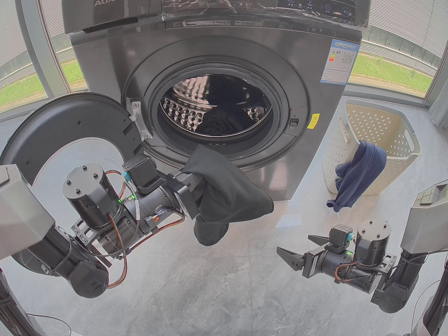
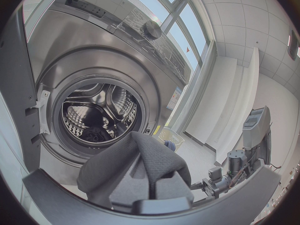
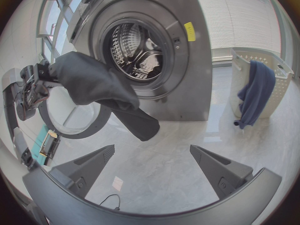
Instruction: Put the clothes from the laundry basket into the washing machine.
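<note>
Right gripper [image 1: 295, 244] is spread wide with nothing in it, low over the floor [image 1: 224, 285]. Left gripper [image 2: 150, 185] is pinched on a dark grey garment [image 1: 231, 192], which drapes over its fingers and hangs just in front of the lower rim of the washing machine [image 1: 289, 85] opening. The door [image 1: 60, 127] is swung open beside the left arm. There's a dark cloth [image 1: 224, 120] in the drum. The laundry basket [image 1: 396, 136] sits right of the machine, with a blue garment [image 1: 359, 173] over its rim, well apart from both grippers.

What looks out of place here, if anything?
The blue garment hangs over the rim of the laundry basket, trailing down its outside toward the floor. Plastic film wraps the control panel of the washing machine. The black garment in the left gripper just looks mid-load.
</note>
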You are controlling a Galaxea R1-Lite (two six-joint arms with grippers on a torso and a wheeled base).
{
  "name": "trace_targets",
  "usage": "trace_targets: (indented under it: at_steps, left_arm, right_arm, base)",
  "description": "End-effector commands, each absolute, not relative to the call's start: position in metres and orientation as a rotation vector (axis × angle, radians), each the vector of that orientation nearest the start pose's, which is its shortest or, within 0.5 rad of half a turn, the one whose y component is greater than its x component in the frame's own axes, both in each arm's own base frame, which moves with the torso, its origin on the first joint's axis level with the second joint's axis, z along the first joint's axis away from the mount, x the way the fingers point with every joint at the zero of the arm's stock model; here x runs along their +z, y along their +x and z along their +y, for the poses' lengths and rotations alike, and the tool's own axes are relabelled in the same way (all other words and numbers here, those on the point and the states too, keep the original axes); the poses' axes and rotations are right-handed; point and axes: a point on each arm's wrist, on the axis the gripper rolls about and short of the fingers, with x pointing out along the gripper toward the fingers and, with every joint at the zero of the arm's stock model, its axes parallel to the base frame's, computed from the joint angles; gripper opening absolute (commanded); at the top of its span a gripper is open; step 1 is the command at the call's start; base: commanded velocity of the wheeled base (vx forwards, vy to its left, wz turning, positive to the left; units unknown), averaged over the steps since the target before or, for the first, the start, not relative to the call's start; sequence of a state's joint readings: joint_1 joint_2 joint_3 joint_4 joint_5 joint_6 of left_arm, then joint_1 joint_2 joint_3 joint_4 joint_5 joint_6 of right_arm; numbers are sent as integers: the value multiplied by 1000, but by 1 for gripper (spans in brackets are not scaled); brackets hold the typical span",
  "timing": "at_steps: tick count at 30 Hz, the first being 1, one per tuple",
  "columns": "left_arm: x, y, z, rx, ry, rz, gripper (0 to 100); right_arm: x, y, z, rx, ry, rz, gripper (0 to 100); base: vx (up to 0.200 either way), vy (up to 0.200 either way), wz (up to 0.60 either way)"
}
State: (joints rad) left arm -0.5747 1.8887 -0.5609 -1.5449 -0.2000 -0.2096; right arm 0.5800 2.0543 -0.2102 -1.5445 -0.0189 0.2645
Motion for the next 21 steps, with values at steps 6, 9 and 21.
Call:
trace_targets:
  at_steps: [6, 9, 21]
  left_arm:
    - [154, 265, -172, -761, -244, -143, 0]
    - [153, 265, -173, -757, -244, -138, 0]
    - [155, 265, -175, -749, -248, -146, 0]
  right_arm:
    - [73, 200, 208, 742, 399, 321, 100]
    - [82, 204, 225, 763, 506, 296, 100]
    - [98, 231, 254, 787, 695, 230, 100]
  base:
    - [0, 0, 0]
    - [0, 0, 0]
    - [0, 0, 0]
